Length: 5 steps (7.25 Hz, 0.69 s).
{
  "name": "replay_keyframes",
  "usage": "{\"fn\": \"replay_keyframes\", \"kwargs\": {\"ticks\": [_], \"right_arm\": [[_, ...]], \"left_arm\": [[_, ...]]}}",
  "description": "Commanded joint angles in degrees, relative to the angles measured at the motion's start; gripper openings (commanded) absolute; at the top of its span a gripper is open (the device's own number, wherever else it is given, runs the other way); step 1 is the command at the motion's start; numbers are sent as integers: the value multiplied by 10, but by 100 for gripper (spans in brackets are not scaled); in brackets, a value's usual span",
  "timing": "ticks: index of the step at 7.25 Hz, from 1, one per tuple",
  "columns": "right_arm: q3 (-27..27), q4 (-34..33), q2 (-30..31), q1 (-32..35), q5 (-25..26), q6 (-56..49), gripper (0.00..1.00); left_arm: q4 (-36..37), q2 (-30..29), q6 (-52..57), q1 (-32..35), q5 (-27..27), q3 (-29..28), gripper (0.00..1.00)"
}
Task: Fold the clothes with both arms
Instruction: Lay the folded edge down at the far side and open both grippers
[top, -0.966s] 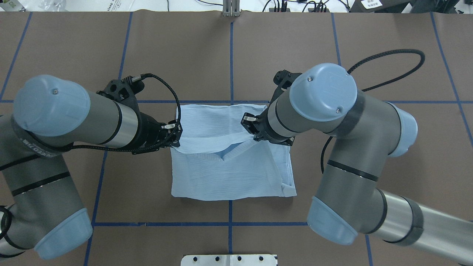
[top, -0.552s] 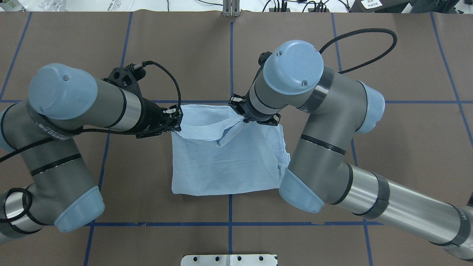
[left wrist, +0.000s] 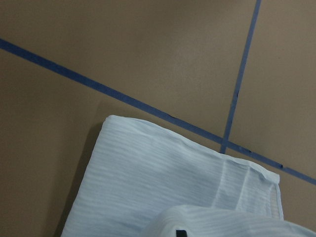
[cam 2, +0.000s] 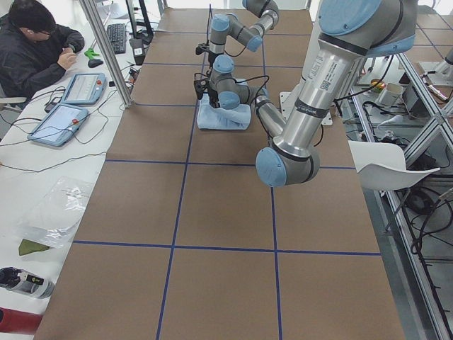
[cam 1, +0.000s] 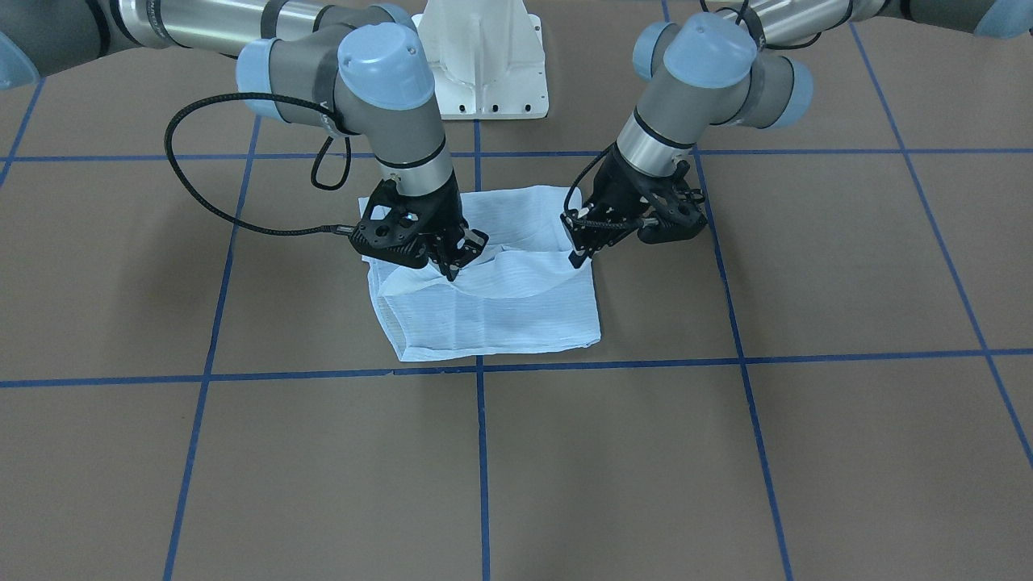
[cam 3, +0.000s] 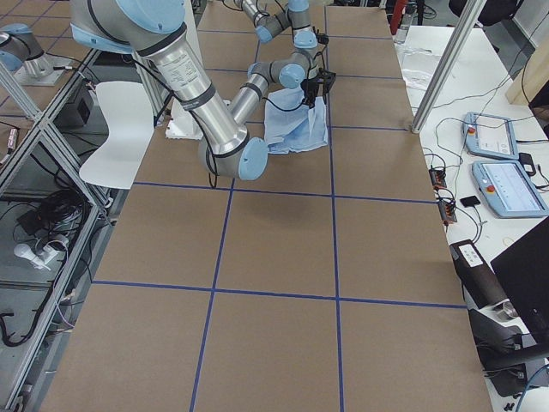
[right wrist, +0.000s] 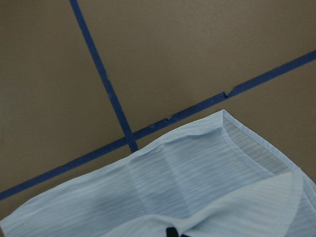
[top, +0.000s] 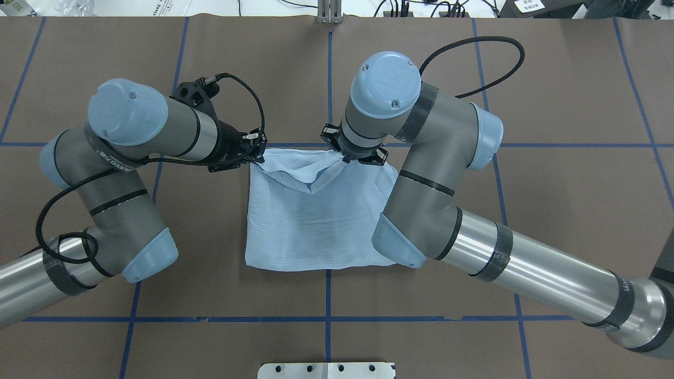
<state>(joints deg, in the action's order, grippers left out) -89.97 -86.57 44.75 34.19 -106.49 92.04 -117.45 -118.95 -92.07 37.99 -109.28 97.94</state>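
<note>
The pale blue shirt [top: 316, 226] lies as a folded rectangle in the middle of the brown table, also seen from the front [cam 1: 500, 315]. A raised flap of it is stretched between both grippers above its far edge, sagging in the middle. My left gripper [top: 256, 152] is shut on the flap's left corner, which in the front-facing view [cam 1: 577, 254] is on the right. Under its wrist, my right gripper [top: 342, 156] pinches the flap's right end [cam 1: 452, 266]. Both wrist views show the shirt [left wrist: 163, 182] [right wrist: 197, 182] below, with the held fold at the bottom edge.
Blue tape lines [top: 329, 95] grid the table. The white pedestal base [cam 1: 484, 64] stands behind the shirt, and a metal plate [top: 326, 370] sits at the near edge. A person [cam 2: 35, 49] sits at a side desk with tablets [cam 2: 83, 86].
Both grippers have carried the held flap away from the robot, from the shirt's middle to its far edge. The shirt's near edge shifted slightly farther away too.
</note>
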Motion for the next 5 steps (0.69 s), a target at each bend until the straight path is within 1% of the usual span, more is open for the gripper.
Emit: {"fn": "replay_keyframes", "kwargs": {"ticks": [1,2,4,5], "right_arm": [[42,12,-5,0,-1,2,0],[43,12,-5,0,-9,2,0],[43,14,-9,1,-12,2,0],[44,25,-10,1,-11,4,22]], "left_arm": [[-50,-1,8,10,0,-51,0],[-64,-1,8,10,0,-61,0],[-66,-6,7,9,0,-64,0],[-66,-6,7,10,0,-65,0]]}}
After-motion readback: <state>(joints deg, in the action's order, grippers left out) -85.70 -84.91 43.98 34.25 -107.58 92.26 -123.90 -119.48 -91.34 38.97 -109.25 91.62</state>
